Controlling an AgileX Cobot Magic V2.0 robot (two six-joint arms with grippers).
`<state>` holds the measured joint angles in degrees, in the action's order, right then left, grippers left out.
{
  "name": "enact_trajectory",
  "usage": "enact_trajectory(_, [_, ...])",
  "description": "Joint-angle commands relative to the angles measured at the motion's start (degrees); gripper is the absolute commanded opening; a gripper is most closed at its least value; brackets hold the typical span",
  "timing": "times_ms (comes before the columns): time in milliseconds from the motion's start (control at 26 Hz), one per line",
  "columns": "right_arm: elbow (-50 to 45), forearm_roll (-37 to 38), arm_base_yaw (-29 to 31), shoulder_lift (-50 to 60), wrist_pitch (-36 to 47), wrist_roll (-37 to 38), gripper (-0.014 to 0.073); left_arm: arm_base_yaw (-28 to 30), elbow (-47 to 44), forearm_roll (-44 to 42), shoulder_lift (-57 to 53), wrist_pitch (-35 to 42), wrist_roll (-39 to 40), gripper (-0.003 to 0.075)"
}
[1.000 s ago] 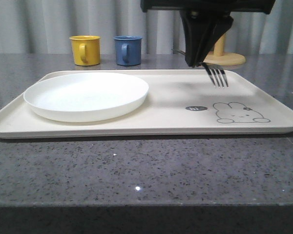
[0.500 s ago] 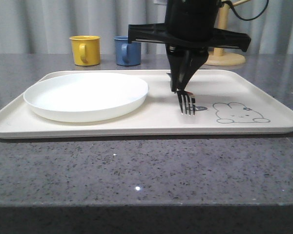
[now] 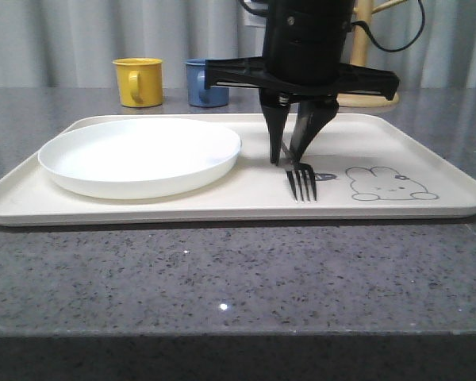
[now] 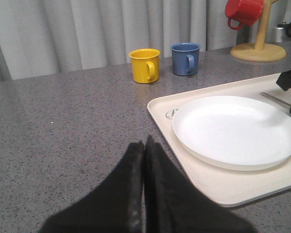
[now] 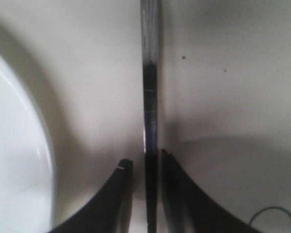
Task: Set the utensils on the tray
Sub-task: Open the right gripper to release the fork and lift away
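1. Far off at ten o'clock from the tray's middle, behind its back rim, stand a yellow mug and a blue mug; neither belongs to the task.
2. At nine o'clock on the tray sits a round white plate, covering the tray's left half.
3. Beside the tray on the grey table, the left gripper hangs idle, its fingers pressed together on nothing.
4. Just past the plate, the fork lies on the tray floor, tines toward six o'clock, handle running to twelve o'clock, between the plate and the rabbit drawing.
5. Above the handle stands the right gripper, pointing down. Its jaws are slightly parted; the wrist view shows the fingers flanking the handle with a thin gap on each side, so it seems to grip nothing.
6. The step in hand appears to be the release. To finish well, the jaws should widen a little more and the arm rise straight up, so neither finger drags the handle or nudges the fork toward the plate.
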<state>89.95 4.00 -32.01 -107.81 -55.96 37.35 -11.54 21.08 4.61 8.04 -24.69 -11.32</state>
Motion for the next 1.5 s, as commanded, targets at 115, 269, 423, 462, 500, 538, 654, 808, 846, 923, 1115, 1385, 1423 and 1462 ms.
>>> enact_trajectory(115, [5.9, 0.8, 1.3, 5.0, -2.9, 0.0, 0.0311, 0.0, 1.6, 0.7, 0.6, 4.9, 0.5, -0.0018])
enact_trajectory(269, [8.1, 0.8, 4.4, 8.2, -4.9, -3.6, 0.0311, 0.0, 1.6, 0.7, 0.6, 4.9, 0.5, -0.0018])
enact_trajectory(423, [7.9, 0.9, 9.7, 12.0, -8.1, -10.6, 0.0311, 0.0, 1.6, 0.7, 0.6, 4.9, 0.5, -0.0018])
enact_trajectory(462, [7.7, 1.1, 11.2, 12.8, -8.9, -12.3, 0.0311, 0.0, 1.6, 0.7, 0.6, 4.9, 0.5, -0.0018])
enact_trajectory(500, [7.2, 1.5, 13.1, 13.8, -9.7, -13.7, 0.0311, 0.0, 1.6, 0.7, 0.6, 4.9, 0.5, -0.0018])
enact_trajectory(538, [6.6, 1.8, 14.9, 14.6, -10.0, -15.0, 0.0311, 0.0, 1.6, 0.7, 0.6, 4.9, 0.5, -0.0018])
enact_trajectory(654, [3.3, 2.1, 21.0, 16.9, -10.3, -18.5, 0.031, 0.0, 1.6, 0.7, 0.6, 4.9, 0.5, -0.0018])
enact_trajectory(808, [-2.7, 2.1, 29.4, 18.0, -9.9, -23.5, 0.031, 0.0, 1.6, 0.7, 0.6, 4.9, 0.5, -0.0018])
enact_trajectory(846, [-4.2, 1.9, 31.2, 18.0, -9.2, -24.8, 0.031, 0.0, 1.6, 0.7, 0.6, 4.9, 0.5, -0.0018])
enact_trajectory(923, [-7.5, 0.9, 34.9, 17.9, -6.8, -27.8, 0.031, 0.0, 1.6, 0.7, 0.6, 4.9, 0.5, -0.0018])
enact_trajectory(1115, [-10.6, -4.3, 40.5, 15.9, -3.7, -33.4, 0.031, 0.0, 1.6, 0.7, 0.6, 4.9, 0.5, -0.0018])
enact_trajectory(1385, [-10.6, -6.4, 40.7, 11.3, -2.9, -34.7, 0.031, 0.0, 1.6, 0.7, 0.6, 4.9, 0.5, -0.0018])
enact_trajectory(1423, [-10.6, -6.4, 40.7, 10.9, -2.9, -34.7, 0.031, 0.0, 1.6, 0.7, 0.6, 4.9, 0.5, -0.0018])
enact_trajectory(1462, [-10.6, -6.4, 40.7, 10.3, -2.9, -34.7, 0.031, 0.0, 1.6, 0.7, 0.6, 4.9, 0.5, -0.0018])
